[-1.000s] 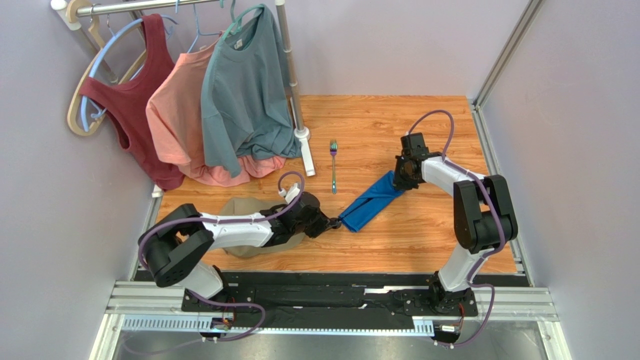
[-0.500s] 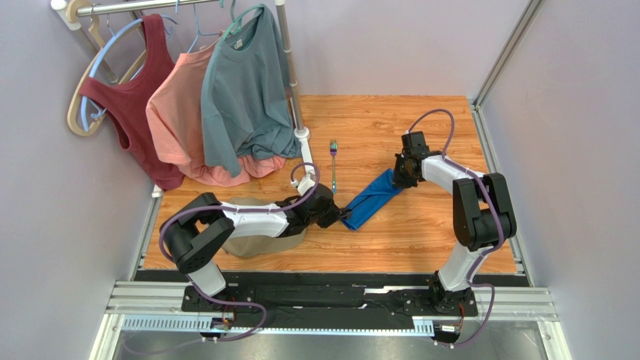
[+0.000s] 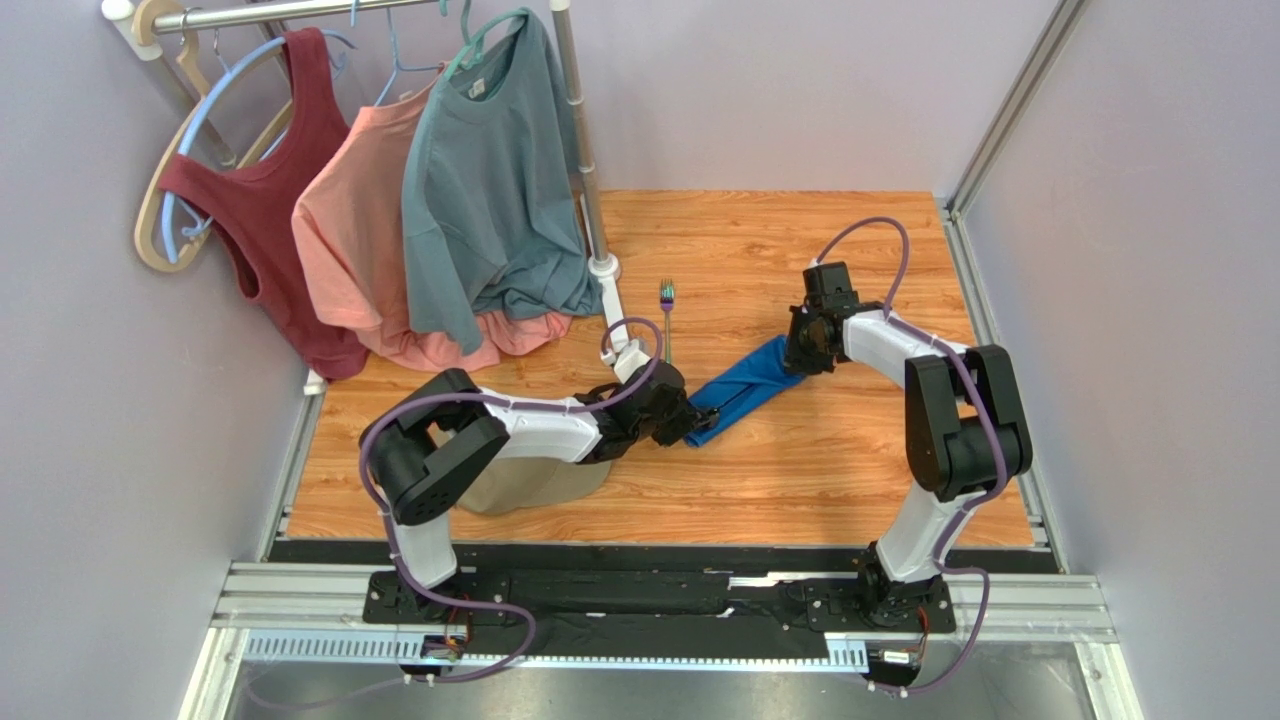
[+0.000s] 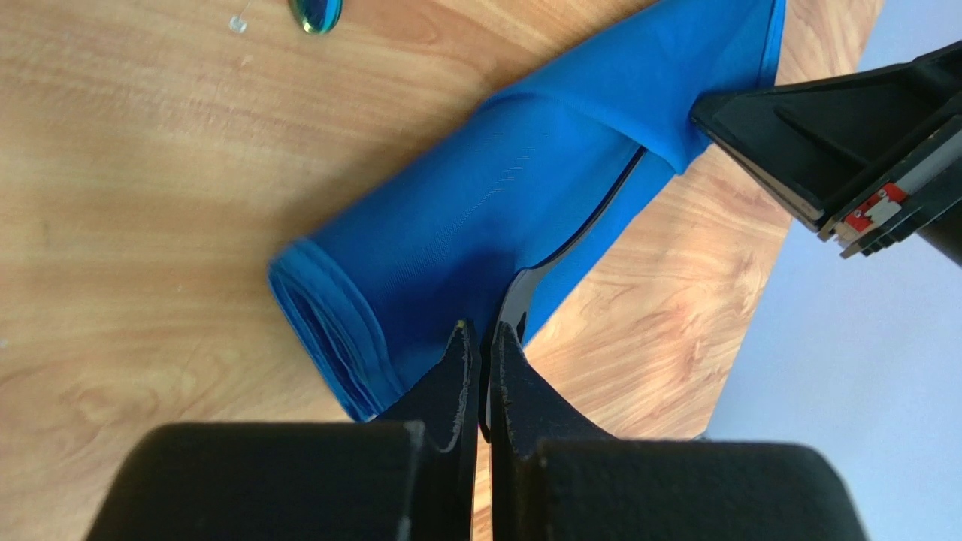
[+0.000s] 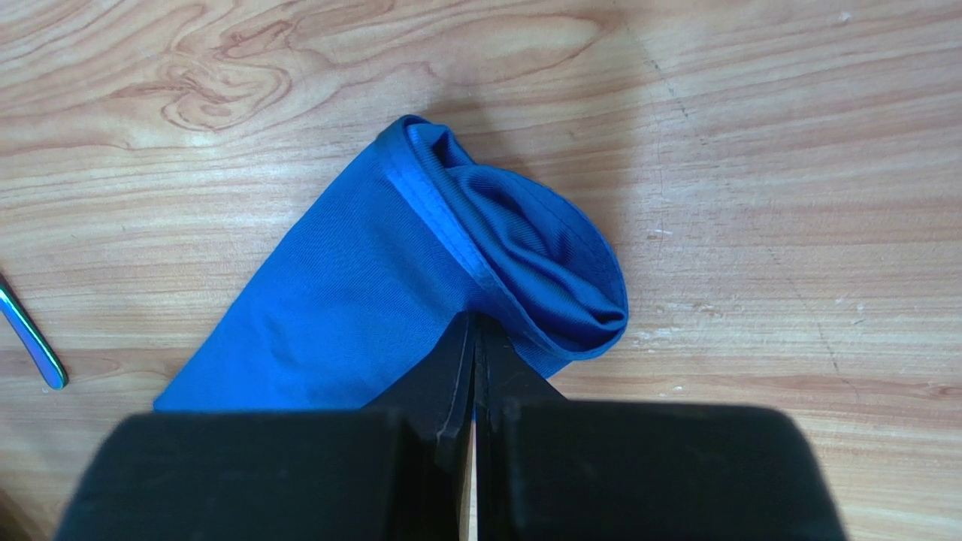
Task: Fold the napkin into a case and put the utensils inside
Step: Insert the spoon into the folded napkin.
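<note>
Moved: the left gripper (image 3: 691,425) has swung away from the arm bases and closer to the fork (image 3: 667,294). The blue strip ahead of it now looks a little shorter. The right gripper (image 3: 798,354) has not shifted.
Left gripper: the fingers are pressed together on a dark, glossy sliver, apparently the bowl end of the spoon (image 4: 522,295). The handle runs straight ahead from the tips into the fold. I cannot tell whether cloth is caught as well.
Right gripper: the fingers are pinched on the bunched far end of the napkin (image 5: 361,304).
Napkin: it is a narrow folded case on the table (image 3: 842,465), stretched between the two grippers. Its layered end lies just left of the left fingertips.
Fork: it lies on the wood beyond the left gripper, apart from the cloth and not yet inside.
Step in hand: probably sliding the spoon into the case.
Doing it well: keep the handle in line with the length of the case and low to the wood. Let the right gripper hold its end so the cloth does not bunch. Release only when the spoon is well inside.
Nearby: a tan cap (image 3: 519,483) lies under the left forearm.
</note>
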{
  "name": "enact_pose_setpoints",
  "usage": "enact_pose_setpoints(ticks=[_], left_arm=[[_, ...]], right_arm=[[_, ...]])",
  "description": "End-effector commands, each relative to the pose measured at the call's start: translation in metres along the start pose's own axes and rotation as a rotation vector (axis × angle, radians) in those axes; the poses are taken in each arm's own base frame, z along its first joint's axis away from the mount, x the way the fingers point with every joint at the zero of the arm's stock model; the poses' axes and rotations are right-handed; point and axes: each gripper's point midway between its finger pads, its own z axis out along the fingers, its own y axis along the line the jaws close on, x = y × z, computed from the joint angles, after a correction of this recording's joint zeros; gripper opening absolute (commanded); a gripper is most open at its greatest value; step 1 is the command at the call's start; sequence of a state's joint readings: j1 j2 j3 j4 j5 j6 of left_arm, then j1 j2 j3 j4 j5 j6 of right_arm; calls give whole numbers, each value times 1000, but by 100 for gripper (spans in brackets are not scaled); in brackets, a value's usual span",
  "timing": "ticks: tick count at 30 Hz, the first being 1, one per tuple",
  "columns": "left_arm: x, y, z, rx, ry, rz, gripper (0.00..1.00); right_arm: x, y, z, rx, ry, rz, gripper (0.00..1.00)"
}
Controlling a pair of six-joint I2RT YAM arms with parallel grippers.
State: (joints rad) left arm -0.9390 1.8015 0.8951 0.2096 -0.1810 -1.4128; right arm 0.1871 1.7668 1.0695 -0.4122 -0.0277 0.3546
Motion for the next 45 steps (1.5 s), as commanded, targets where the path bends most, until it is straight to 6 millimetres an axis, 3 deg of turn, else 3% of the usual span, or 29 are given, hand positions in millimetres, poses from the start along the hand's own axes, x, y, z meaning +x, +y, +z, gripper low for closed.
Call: enact_pose_setpoints(ticks=[1,12,17,25,28,29,30,32,34,35,38,41,45], left_arm=[[-15,-20,10,48,-32,-22,0],[-29,3,12,-14,41,53,0],[-27,-2,15,-4,86,189,0],[-31,0,24,43,128,252,1],[-36,3,24,33,116,303,22],[-37,4,22,30,113,320,46],[-41,0,18,38,99,336,51],[-50,5,12,-4,74,382,53],[-60,-5,4,2,61,444,56],[-59,3,0,-41,87,465,63],[-68,-13,-18,-8,73,560,79],[-71,-17,-37,-4,92,632,88],[-83,-22,-61,-25,93,739,88]], right_arm=[[11,-3,11,6,47,-3,0],[7,0,10,-3,37,-11,0],[6,-1,9,-2,35,-16,0],[6,1,11,-8,37,-17,0],[4,3,11,-21,33,-19,0],[2,4,11,-25,31,-15,0],[1,6,10,-30,28,-15,0],[-2,8,9,-32,26,-19,0],[-4,8,8,-28,22,-20,0],[-5,8,7,-31,20,-18,0],[-9,12,2,-43,9,-17,0],[-17,14,-7,-38,-5,-27,0],[-27,13,-23,-18,-29,-25,0]])
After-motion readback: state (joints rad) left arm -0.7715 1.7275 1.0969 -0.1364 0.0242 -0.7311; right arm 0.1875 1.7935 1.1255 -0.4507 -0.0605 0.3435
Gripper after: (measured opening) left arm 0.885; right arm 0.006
